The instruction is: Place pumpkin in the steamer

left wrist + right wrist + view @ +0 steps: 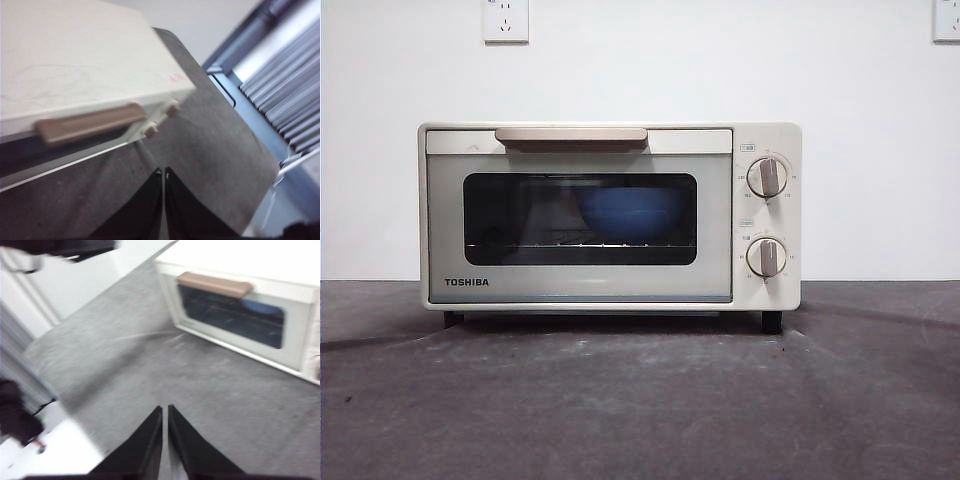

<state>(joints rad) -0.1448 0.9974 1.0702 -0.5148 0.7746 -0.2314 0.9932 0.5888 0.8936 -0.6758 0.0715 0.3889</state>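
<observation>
Fingers: left, right both clenched, empty | steamer door closed, blue bowl inside

My left gripper is two plain black jaws, each a flat wedge that tapers to a narrow tip. My right gripper looks alike: matte black, smooth, no markings, screws or cables visible on either.
</observation>
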